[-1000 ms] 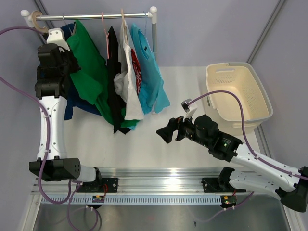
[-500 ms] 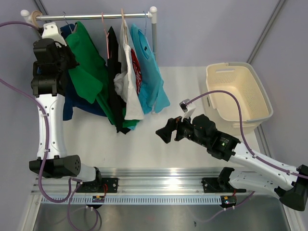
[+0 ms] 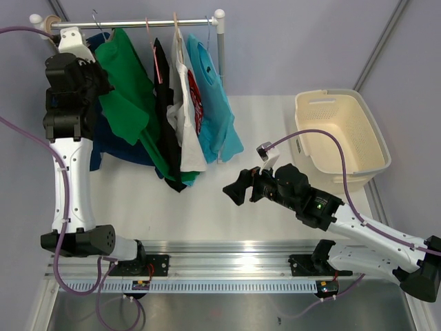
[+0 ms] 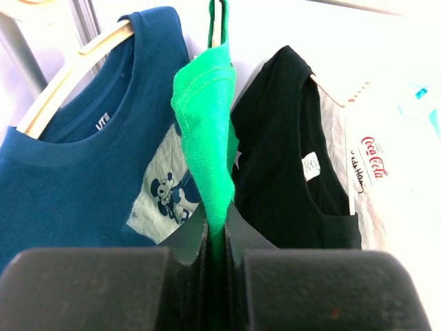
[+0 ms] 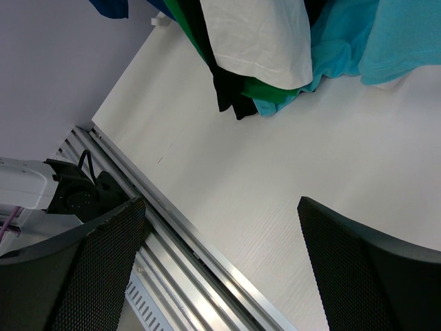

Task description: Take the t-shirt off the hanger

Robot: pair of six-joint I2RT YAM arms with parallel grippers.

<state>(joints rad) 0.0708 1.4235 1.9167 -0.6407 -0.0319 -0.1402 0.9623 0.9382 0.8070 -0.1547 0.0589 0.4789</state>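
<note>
The green t-shirt [image 3: 127, 96] hangs on the rail at the far left, between a dark blue shirt and a black one. My left gripper [image 3: 95, 81] is raised against its left side and is shut on a fold of the green fabric [image 4: 207, 138], which runs up from between the fingers [image 4: 216, 238]. Only a thin strip of the hanger [image 4: 218, 17] shows above the fold; the rest is hidden in the shirt. My right gripper [image 3: 236, 189] hangs open and empty over the table, its fingertips [image 5: 89, 269] wide apart, well away from the shirts.
The clothes rail [image 3: 138, 23] with its right post [image 3: 220, 83] holds a dark blue printed shirt [image 4: 76, 172] on a pale hanger, a black shirt [image 4: 289, 165], a white Coca-Cola shirt [image 3: 187, 103] and a turquoise shirt [image 3: 220, 117]. A cream laundry basket [image 3: 344, 134] stands at the right.
My left gripper has moved up and back toward the rail with the green fabric in it, and the green shirt has shifted with it. The right arm has barely moved.
</note>
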